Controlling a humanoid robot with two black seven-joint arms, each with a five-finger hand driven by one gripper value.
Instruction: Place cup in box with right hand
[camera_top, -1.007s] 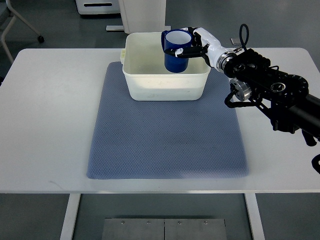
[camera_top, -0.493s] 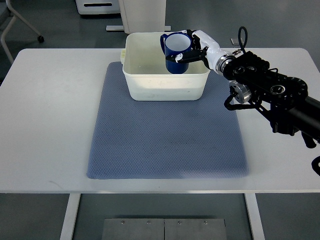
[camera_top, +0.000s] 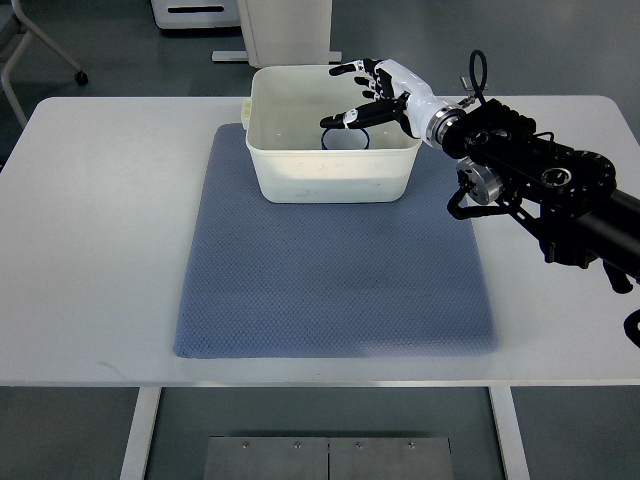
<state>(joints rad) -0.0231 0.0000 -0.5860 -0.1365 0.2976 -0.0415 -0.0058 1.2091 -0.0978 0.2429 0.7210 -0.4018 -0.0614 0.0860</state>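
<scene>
The blue cup (camera_top: 346, 140) stands upright inside the white box (camera_top: 300, 180), slightly right of its middle; only its dark rim and pale inside show. My right hand (camera_top: 362, 95) hovers just above the cup over the box's right part, fingers spread and holding nothing. Its black arm comes in from the picture's right edge. The left arm does not show.
The box sits at the far end of a blue-grey mat (camera_top: 330, 270) on a white table (camera_top: 100, 220). White furniture bases (camera_top: 285, 30) stand on the floor behind the table, and a chair leg (camera_top: 45, 50) shows at the top left.
The hand let go of the cup, which dropped down into the box. The fingers spread open and stayed above it.
</scene>
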